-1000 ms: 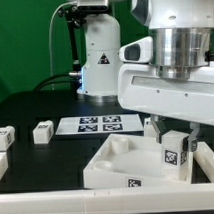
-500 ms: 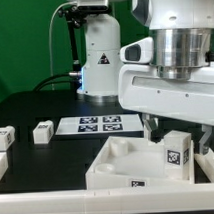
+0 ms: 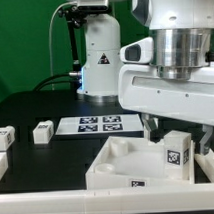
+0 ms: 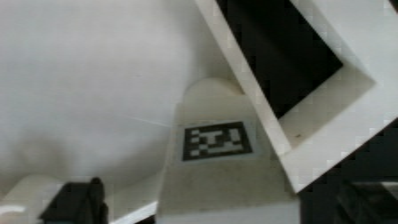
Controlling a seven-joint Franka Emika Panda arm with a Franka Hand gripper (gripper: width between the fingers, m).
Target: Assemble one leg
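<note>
The robot's claw [image 3: 174, 133] is hanging over the far corner of the large white tray-like plastic piece [image 3: 112, 160] on the exterior view's right, and it is open around a small white plastic block-shaped leg [image 3: 175, 153] that is carrying a black-and-white square tag on its face. The dark fingers [image 3: 152, 127] are standing on either side of the leg's upper part, no longer clamped on it, while the leg is standing upright directly below the claw, inside the tray-like piece's raised rim. In the wrist view the leg [image 4: 217, 150] is stretching away from the camera between the two dark fingertips [image 4: 73, 201], its tag facing the camera, with the tray's white wall [image 4: 329, 120] running just beside it. Well away from the claw, toward the exterior view's left, two more small white tagged blocks [image 3: 42, 131] are lying on the black counter [image 3: 47, 157], and the flat white marker board [image 3: 92, 125] is lying between them and the claw.
</note>
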